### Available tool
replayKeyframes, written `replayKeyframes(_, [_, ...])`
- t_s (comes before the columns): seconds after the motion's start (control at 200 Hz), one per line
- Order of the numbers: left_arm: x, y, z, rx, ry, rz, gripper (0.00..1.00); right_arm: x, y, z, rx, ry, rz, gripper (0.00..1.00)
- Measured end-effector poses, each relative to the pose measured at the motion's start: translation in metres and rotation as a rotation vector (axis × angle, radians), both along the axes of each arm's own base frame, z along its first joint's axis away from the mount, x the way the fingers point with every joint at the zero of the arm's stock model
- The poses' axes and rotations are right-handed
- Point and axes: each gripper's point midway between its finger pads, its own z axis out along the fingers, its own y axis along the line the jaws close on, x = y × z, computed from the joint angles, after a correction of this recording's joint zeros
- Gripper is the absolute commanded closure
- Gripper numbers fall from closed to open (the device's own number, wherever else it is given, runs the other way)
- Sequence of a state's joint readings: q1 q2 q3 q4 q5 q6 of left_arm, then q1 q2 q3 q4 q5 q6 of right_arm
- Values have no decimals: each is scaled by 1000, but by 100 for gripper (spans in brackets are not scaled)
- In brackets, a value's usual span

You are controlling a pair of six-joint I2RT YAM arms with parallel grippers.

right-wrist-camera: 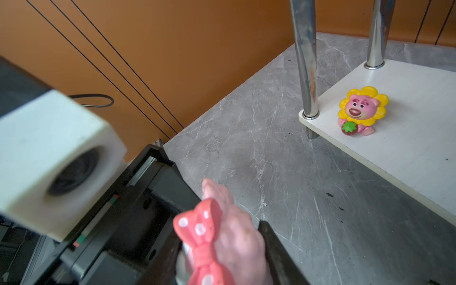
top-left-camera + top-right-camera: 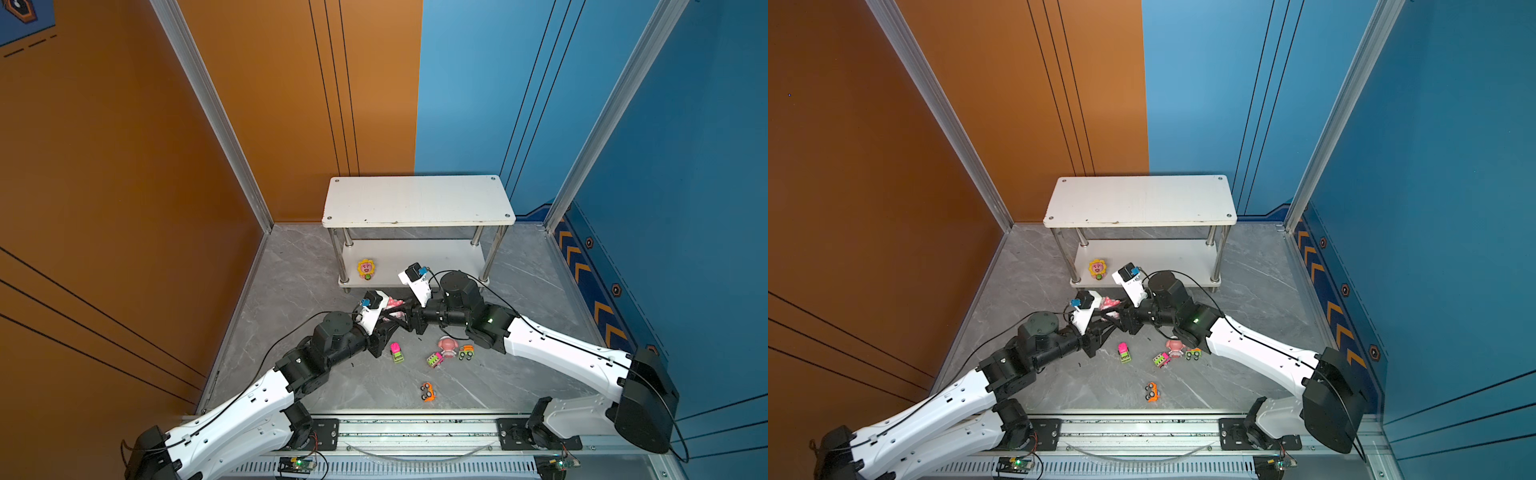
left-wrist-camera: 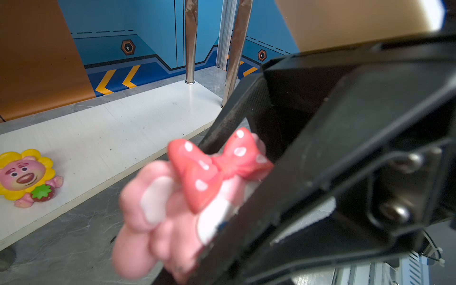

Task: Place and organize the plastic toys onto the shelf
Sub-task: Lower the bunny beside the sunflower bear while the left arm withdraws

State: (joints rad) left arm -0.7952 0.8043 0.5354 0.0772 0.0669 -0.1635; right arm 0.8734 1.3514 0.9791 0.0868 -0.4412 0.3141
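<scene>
A pink figurine with a red dotted bow (image 2: 395, 304) (image 2: 1109, 302) (image 3: 160, 209) (image 1: 237, 234) hangs above the floor just in front of the shelf (image 2: 415, 199) (image 2: 1138, 199). My left gripper (image 2: 388, 318) (image 3: 185, 259) and my right gripper (image 2: 405, 313) (image 1: 217, 251) meet at it, each shut on it from its own side. A yellow sunflower bear figurine (image 2: 366, 269) (image 2: 1097, 269) (image 3: 26, 176) (image 1: 361, 111) stands at the left front of the lower board. The top board is bare.
On the floor nearer the arms lie a pink-and-green car (image 2: 397, 352), a green-and-pink truck (image 2: 434, 360), a pink round-headed figurine (image 2: 447, 345), an orange-and-green car (image 2: 466, 352) and an orange car (image 2: 427, 392). Chrome posts (image 1: 306, 61) stand at the shelf's corners.
</scene>
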Motion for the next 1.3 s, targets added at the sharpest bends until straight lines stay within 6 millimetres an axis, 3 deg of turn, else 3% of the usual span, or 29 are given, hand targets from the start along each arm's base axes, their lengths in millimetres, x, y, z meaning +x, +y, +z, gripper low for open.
replayKeyframes(0.04, [0, 0, 0, 1, -1, -1, 60, 0, 0, 0, 0, -1, 6, 100])
replayKeyframes(0.06, [0, 0, 0, 1, -2, -1, 43, 0, 0, 0, 0, -2, 9, 100])
replayKeyframes(0.09, [0, 0, 0, 1, -2, 2, 29, 0, 0, -1, -1, -6, 18, 100])
replayKeyframes(0.14, [1, 2, 1, -4, -1, 14, 16, 0, 0, 0, -2, -16, 32, 100])
replayKeyframes(0.22, [2, 7, 7, -26, -6, 39, 5, 3, -1, 1, 0, -30, 53, 100])
replayKeyframes(0.436, [3, 39, 20, -117, -41, 159, 2, 26, -7, -11, -49, -109, 61, 100])
replayKeyframes(0.791, [3, 110, 30, -301, -81, 402, 5, 78, -15, -89, -279, -285, 57, 100])
replayKeyframes(0.986, [5, 114, 15, -300, -38, 430, 5, 122, -24, -112, -347, -352, 17, 100])
replayKeyframes(1.171, [12, 113, 1, -263, 7, 450, 5, 170, -38, -119, -368, -388, -46, 100])
replayKeyframes(1.302, [18, 113, -8, -240, 33, 465, 5, 191, -44, -123, -376, -400, -58, 100])
